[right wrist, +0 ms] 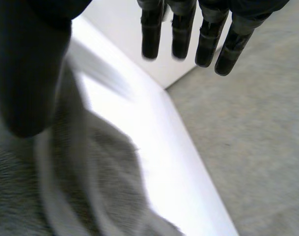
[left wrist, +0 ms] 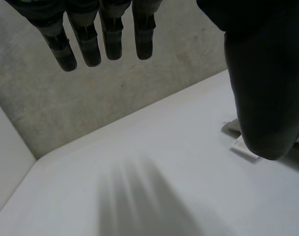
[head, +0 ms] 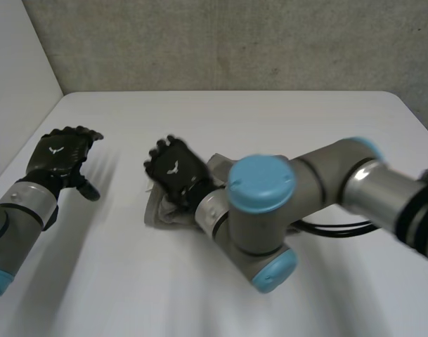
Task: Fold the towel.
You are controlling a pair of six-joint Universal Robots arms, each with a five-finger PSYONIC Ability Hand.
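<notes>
We find the towel (head: 161, 211) just left of centre in the head view, apparently a crumpled, unfolded heap, though the arm hides much of it. The right hand (head: 174, 170) is above it with straight fingers, gripping nothing. The left hand (head: 59, 156) is spread wide at mid-left. Most of the folding seems left.

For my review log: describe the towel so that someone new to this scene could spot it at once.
Start at the white table in front of the grey wall. Near the table's middle, beneath the right hand, lies the towel, a small grey bunched cloth. It is the one soft, wrinkled thing on the smooth tabletop, and the left hand is well apart from it.
</notes>
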